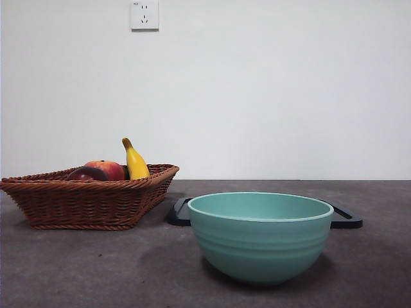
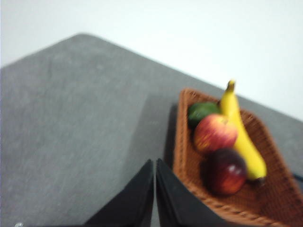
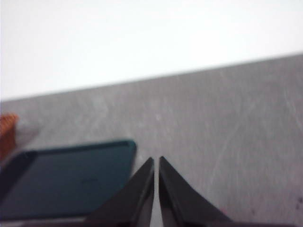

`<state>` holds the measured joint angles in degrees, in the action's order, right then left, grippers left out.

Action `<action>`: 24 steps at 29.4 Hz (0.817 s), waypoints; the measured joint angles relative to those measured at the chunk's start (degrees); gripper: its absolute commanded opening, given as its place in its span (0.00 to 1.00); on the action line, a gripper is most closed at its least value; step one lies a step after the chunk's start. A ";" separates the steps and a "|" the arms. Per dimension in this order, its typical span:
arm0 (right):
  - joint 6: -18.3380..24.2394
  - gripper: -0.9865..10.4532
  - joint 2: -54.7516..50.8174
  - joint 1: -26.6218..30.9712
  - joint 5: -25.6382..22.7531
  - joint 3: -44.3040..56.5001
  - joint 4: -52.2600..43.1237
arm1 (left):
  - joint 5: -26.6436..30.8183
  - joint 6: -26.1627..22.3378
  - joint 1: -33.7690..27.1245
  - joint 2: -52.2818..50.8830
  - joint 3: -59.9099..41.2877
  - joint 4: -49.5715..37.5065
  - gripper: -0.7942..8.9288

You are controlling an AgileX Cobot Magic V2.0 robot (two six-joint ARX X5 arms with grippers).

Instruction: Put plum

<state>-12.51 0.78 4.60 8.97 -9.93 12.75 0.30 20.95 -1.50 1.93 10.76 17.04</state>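
A plain white wall (image 1: 270, 90) fills the background, evenly lit and bare except for a white socket (image 1: 144, 15) high up near its top edge. Below it runs the dark grey worktop (image 1: 77, 269), matte and faintly streaked, meeting the wall in a straight level line.

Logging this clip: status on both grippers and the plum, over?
Left gripper shut, empty, beside the basket. Right gripper shut, empty, near the dark tray. Plum in basket, against apple and banana.
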 measured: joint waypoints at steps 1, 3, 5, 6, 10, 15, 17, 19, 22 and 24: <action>-0.07 0.09 0.48 0.00 0.00 -1.49 0.72 | -0.63 0.17 0.02 0.81 1.62 0.98 0.09; -0.48 0.09 2.34 0.00 0.00 -4.79 2.69 | -2.21 0.50 0.02 2.97 4.94 2.97 0.09; -0.85 0.09 4.70 0.00 0.44 -7.74 4.42 | -3.67 0.66 0.02 5.68 8.39 4.70 0.09; -0.85 0.09 6.08 0.00 0.96 -9.53 5.49 | -4.52 0.61 0.02 7.21 10.43 5.77 0.09; -0.15 0.09 12.55 0.00 4.55 -17.66 10.12 | -9.18 -1.25 0.02 13.66 19.21 11.15 0.09; 3.26 0.09 23.28 0.00 12.26 -29.57 18.23 | -16.59 -6.91 0.02 22.95 29.92 18.51 0.09; 4.92 0.09 27.63 0.00 15.87 -34.40 21.97 | -19.80 -8.85 0.02 25.88 32.76 20.39 0.09; 6.62 0.09 31.69 -0.11 19.61 -39.19 25.81 | -24.00 -10.93 0.02 28.83 35.50 22.75 0.09; 8.94 0.09 37.05 -1.09 24.55 -45.77 31.61 | -30.49 -14.10 0.28 33.00 39.41 26.84 0.09; 10.43 0.09 40.06 -2.40 27.28 -49.64 35.56 | -33.68 -16.66 0.72 35.34 41.72 30.01 0.09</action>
<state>-2.09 40.84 2.20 36.25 -59.57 48.31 -33.39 4.29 -0.78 37.28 52.49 47.05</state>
